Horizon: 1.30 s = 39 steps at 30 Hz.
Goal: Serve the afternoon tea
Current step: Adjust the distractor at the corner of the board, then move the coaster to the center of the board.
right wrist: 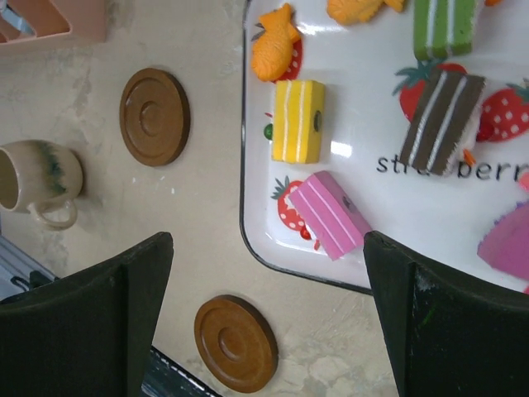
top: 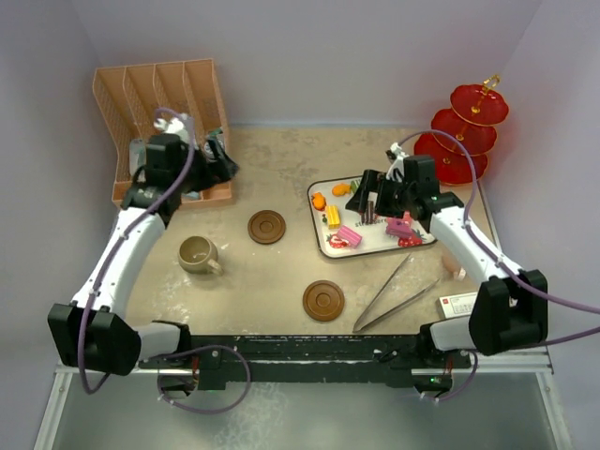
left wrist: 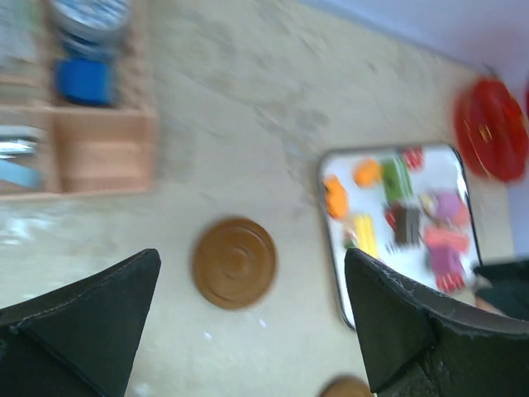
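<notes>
- Your left tool [left wrist: 250, 256] hangs wide open and empty over the counter [top: 281, 178], just in front of the peach rack [top: 159, 94]. The left wrist view is blurred, but nothing seems to sit between its jaws.
- The tan mug [top: 198, 254] stands near your left arm, with the farther brown saucer [top: 266, 227] just to its right. The nearer saucer [top: 323, 300] sits mid-counter.
- The toy cakes lie on the white strawberry tray [right wrist: 364, 107], right of centre and well apart from your left tool.
- Your right tool [right wrist: 269, 240] hovers over the tray's near-left corner, fully spread and holding nothing.
- The pink cake slice [right wrist: 331, 215] lies just ahead of that gap, its long axis running diagonally to the closing line. I judge you will need a wrist turn before you grip it.
- The red three-tier stand [top: 466, 131] stands in the far right corner, beyond the tray, so your right arm is clearly the nearer one for the carry.
</notes>
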### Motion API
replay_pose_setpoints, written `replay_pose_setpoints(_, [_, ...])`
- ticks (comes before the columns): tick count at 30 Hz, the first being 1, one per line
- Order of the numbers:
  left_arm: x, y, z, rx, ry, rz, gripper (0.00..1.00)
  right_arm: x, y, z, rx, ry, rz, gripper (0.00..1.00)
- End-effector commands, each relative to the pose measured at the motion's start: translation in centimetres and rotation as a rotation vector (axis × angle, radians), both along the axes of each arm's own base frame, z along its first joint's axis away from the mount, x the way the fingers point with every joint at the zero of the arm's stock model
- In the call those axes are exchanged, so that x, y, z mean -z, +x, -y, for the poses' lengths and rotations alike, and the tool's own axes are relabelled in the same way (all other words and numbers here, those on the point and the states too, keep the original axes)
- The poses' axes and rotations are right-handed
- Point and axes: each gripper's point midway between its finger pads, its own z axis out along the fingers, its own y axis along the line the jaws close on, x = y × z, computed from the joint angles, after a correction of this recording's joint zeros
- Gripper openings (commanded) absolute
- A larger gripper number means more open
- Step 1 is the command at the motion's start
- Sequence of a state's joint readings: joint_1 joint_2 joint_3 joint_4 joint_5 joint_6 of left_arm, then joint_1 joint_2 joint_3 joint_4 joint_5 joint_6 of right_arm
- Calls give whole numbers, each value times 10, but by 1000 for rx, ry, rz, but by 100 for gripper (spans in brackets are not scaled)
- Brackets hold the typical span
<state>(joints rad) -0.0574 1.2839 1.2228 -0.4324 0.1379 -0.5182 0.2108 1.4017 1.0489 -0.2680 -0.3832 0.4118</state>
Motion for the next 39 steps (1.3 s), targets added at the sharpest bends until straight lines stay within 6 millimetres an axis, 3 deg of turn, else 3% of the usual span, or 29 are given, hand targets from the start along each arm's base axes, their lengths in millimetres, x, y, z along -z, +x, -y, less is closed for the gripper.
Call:
replay_pose_setpoints(1, [16, -20, 81, 169, -63, -11, 91, -13, -12, 16, 170, 22, 27, 99])
replay_pose_setpoints(4, [43, -21, 111, 212, -4, -70, 91, -27, -18, 39, 320, 5, 85, 99])
replay_pose_setpoints(8, [74, -3, 145, 234, 0, -125, 91, -35, -34, 67, 495, 1, 133, 99])
replay_pose_setpoints(12, [109, 20, 178, 239, 44, -197, 90, -51, -42, 71, 508, 28, 196, 99])
replay_pose_setpoints(16, [144, 40, 199, 218, 134, -265, 90, -49, -48, 69, 484, 24, 182, 99])
replay_pose_setpoints(22, [182, 67, 197, 179, 237, -285, 90, -40, -49, 67, 453, -4, 145, 99])
replay_pose_setpoints(26, [211, 64, 201, 215, 258, -352, 90, -38, -47, 70, 461, -27, 144, 99])
replay_pose_setpoints(29, [227, 49, 196, 214, 257, -398, 89, -32, -44, 83, 517, -88, 131, 99])
replay_pose_setpoints(33, [238, 25, 176, 184, 286, -447, 88, -15, -38, 115, 647, -229, 65, 99])
replay_pose_setpoints(39, [250, -23, 136, 147, 351, -495, 87, -1, -8, 141, 711, -285, -19, 99])
